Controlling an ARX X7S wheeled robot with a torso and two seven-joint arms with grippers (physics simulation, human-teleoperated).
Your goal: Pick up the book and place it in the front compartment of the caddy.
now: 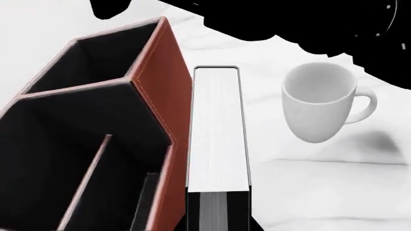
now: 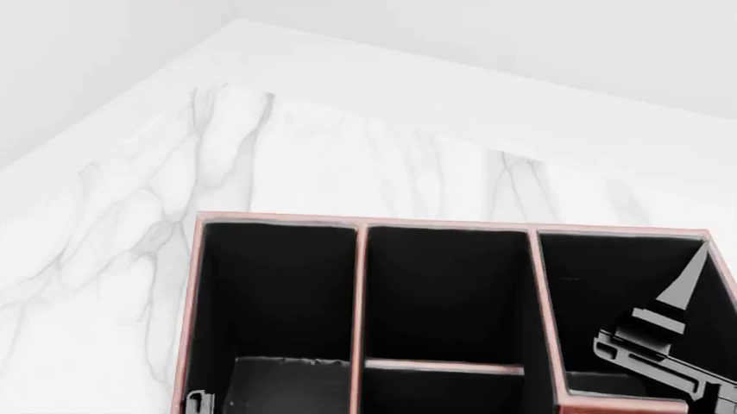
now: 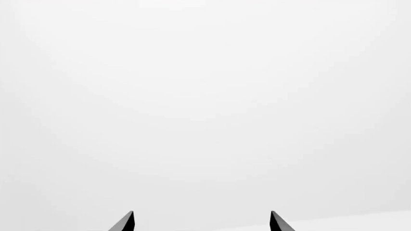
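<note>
Holding the book (image 1: 217,144) tight, the left gripper (image 1: 218,211) keeps it up on its edge, just beside the caddy (image 1: 160,115), so it can slide down into a pocket. Farther off, the white mug (image 1: 321,101) stands on the counter (image 1: 321,192). The right gripper (image 3: 202,222) hangs with fingers spread, holding nothing.

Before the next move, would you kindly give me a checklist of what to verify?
1. Grip on the book: ok; the left gripper is holding it.
2. Book inside the caddy: not ok; it is upright outside the caddy's wall.
3. Front compartment free: ok; nothing shows in it.
4. Mug clear of the book: ok; they stand apart.
5. Right gripper empty: ok; fingers apart, nothing between them.
</note>
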